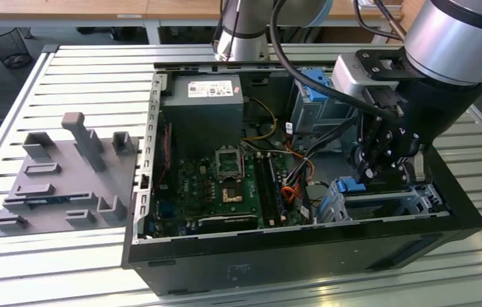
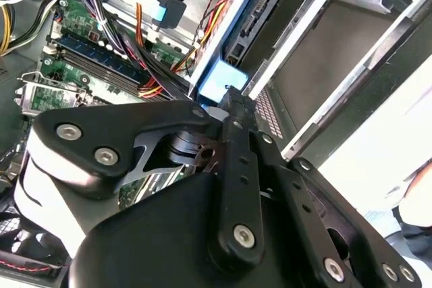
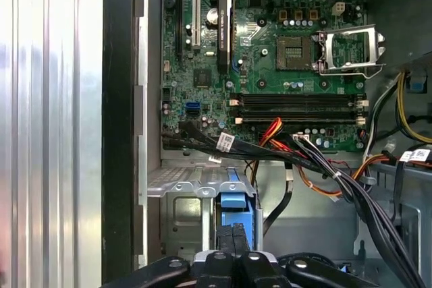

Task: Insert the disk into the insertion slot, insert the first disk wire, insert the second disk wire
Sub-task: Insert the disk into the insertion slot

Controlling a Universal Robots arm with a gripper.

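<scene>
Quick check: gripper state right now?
Gripper: closed, fingertips together against the blue carrier edge of the disk, gripping nothing visible.

— Which colours are seen inside the black case (image 1: 309, 262)?
— A green motherboard (image 3: 270, 52) is shown; black cables (image 3: 351, 187), orange wires (image 3: 317, 183) and yellow wires (image 3: 399, 106) are noted too.
— And the disk (image 3: 233, 200)?
— Its carrier is seen in bright blue. The insertion slot (image 3: 175, 183) is rendered in light grey, its sheet metal patterned with fine perforations. The gripper (image 3: 233, 231) is coloured black, dotted with silver screws.
— And outside the case?
— The table (image 1: 53, 256) is seen as silvery, striped by parallel ribs, and the fixture plate (image 1: 61, 185) is given a plain, even grey
</scene>
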